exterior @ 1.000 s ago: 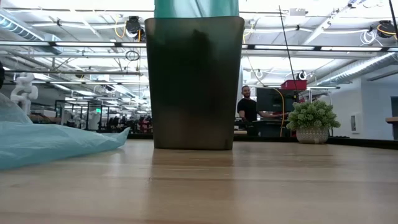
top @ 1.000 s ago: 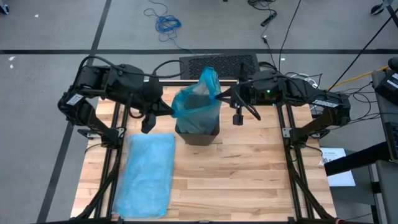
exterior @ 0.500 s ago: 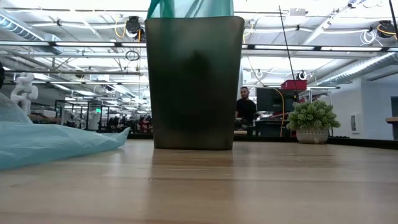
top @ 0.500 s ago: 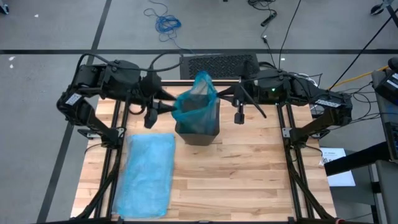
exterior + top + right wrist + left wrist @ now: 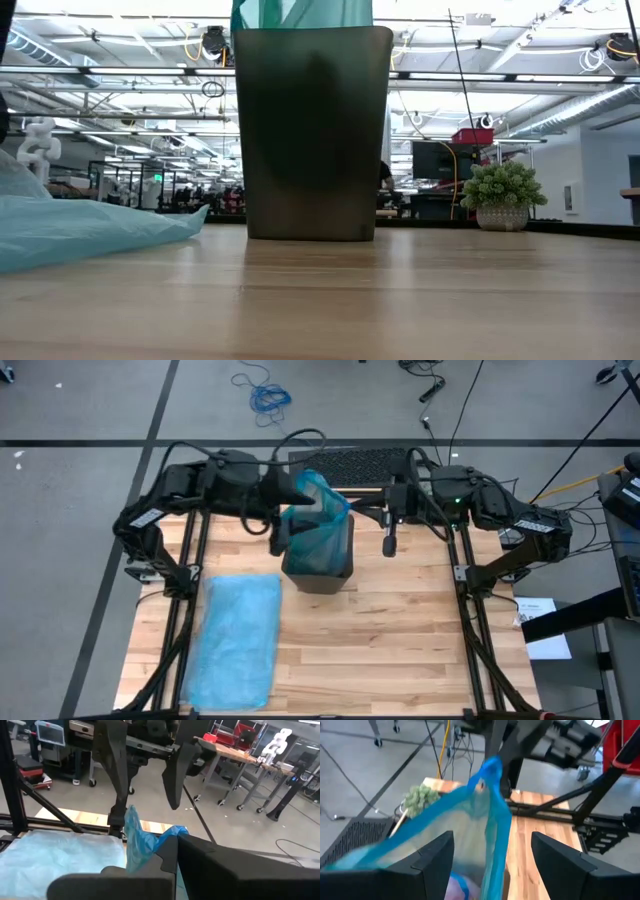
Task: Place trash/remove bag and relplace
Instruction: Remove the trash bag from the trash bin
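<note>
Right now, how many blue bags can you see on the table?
2. One lines the dark bin at the back middle, its blue top sticking up between both grippers. The other lies flat on the table's left side. Any inside the bin would be hidden.

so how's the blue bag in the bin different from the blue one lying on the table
The bag in the bin stands upright, bunched, its top poking above the dark bin; the spare bag lies flat and spread on the table. The first sits between the two arms; the second lies apart, toward the left arm's side. Both are thin translucent blue plastic.
</note>
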Action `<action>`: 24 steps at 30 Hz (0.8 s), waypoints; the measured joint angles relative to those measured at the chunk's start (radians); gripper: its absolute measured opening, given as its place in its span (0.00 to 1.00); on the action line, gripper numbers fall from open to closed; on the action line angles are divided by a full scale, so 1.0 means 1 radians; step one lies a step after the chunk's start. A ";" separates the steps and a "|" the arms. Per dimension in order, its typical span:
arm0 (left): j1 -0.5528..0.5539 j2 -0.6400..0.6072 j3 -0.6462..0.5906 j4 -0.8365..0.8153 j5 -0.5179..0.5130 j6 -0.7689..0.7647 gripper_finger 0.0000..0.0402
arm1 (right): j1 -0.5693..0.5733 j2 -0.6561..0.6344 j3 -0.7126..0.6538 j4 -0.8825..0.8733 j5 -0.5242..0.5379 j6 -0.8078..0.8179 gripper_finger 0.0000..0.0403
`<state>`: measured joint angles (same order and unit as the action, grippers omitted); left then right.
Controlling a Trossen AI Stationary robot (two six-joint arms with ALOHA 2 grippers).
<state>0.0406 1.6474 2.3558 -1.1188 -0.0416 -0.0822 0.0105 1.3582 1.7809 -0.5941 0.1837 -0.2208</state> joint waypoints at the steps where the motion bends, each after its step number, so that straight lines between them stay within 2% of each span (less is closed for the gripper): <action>1: 0.000 0.003 0.000 0.013 0.004 0.012 0.64 | 0.000 0.000 0.000 0.000 0.000 0.000 0.00; 9: 0.009 0.007 0.000 0.074 0.007 0.092 0.64 | 0.000 0.000 0.000 0.010 0.000 0.001 0.00; 15: 0.066 0.031 0.000 0.086 0.013 0.149 0.64 | 0.000 0.000 0.000 0.017 -0.004 0.001 0.00; 24: 0.194 0.083 0.000 0.073 0.291 0.174 0.64 | 0.000 0.001 0.000 0.022 -0.025 0.007 0.00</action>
<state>0.2345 1.7307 2.3562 -1.0460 0.2492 0.0914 0.0105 1.3590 1.7809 -0.5724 0.1589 -0.2137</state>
